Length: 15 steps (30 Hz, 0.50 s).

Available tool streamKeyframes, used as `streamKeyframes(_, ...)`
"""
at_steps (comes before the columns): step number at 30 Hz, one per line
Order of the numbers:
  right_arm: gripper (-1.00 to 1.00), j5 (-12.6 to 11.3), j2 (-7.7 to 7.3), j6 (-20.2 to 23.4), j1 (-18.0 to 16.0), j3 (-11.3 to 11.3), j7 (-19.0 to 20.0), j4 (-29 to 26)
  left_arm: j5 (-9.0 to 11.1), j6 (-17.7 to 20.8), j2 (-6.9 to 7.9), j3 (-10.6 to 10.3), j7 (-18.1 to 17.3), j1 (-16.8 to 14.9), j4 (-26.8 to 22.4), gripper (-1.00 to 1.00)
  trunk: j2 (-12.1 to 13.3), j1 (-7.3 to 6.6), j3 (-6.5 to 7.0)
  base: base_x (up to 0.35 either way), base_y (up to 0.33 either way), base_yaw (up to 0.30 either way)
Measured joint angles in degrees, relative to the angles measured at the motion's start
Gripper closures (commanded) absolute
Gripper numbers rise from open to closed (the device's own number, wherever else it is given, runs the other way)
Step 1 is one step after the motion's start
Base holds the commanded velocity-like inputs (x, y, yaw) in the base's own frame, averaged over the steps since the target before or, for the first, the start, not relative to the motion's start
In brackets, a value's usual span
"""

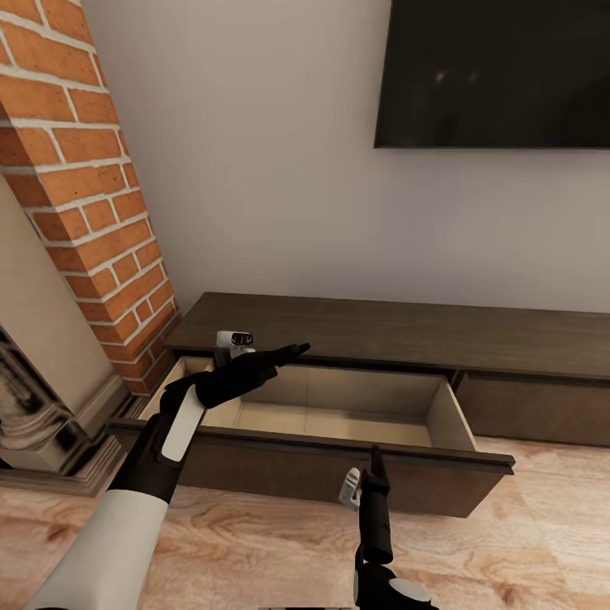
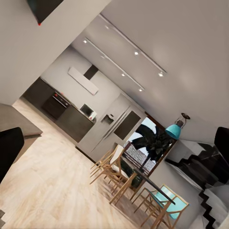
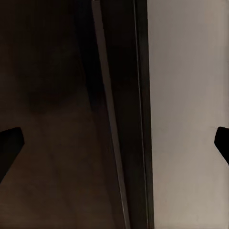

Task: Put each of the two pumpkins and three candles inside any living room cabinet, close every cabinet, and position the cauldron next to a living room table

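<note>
- Nearest the head camera: right arm in black and white, its right claw (image 1: 374, 458) pointing up at the front lip of the pulled-out drawer (image 1: 339, 405); in the right wrist view two dark fingertips (image 3: 9, 143) sit at opposite edges, so spread wide, gripping nothing.
- Left claw (image 1: 292, 348) stretched over the drawer's back left area, above the level of the long, low dark-brown wooden cabinet (image 1: 398, 326) top; fingertips at opposite sides of the left wrist view, so parted and empty.
- Drawer open, pale beige inside, no pumpkin or candle visible in it; cauldron likewise nowhere among the things seen. Likely reading: storage opened, goods yet to be fetched.
- Risk: right claw close to the drawer front; a forward nudge could shove the drawer shut too early, or jam a finger against the lip.
- Left forearm passing above the drawer, no cabinet top over it; lifting straight up is clear.
- Risk: base turning away with arms extended could sweep the red brick fireplace column (image 1: 85, 169) beside the cabinet's left end.
- Risk: black wall-mounted screen (image 1: 496, 72) above; a high arm swing could reach it.
- Risk: leaving the drawer open at the end fails the closing requirement.
</note>
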Motion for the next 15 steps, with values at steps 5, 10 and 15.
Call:
streamKeyframes(5,-1.00,-0.1,0.00,-0.1,0.0,0.0,0.1,0.0,0.0,0.0,0.07,0.4,0.0,0.0,0.0,-1.00,0.0,0.00,0.00,0.000,0.000,0.000)
streamKeyframes(10,-1.00,-0.1,0.00,-0.1,0.0,0.0,0.1,0.0,0.3,0.0,0.08,1.3,-0.1,0.1,0.0,-1.00,0.0,0.00,0.00,0.000,0.000,0.000)
streamKeyframes(15,-1.00,-0.1,0.00,-0.1,0.0,0.0,0.0,0.0,1.5,0.1,0.11,2.3,0.0,0.1,-0.1,-1.00,0.0,0.00,0.00,0.000,0.000,0.000)
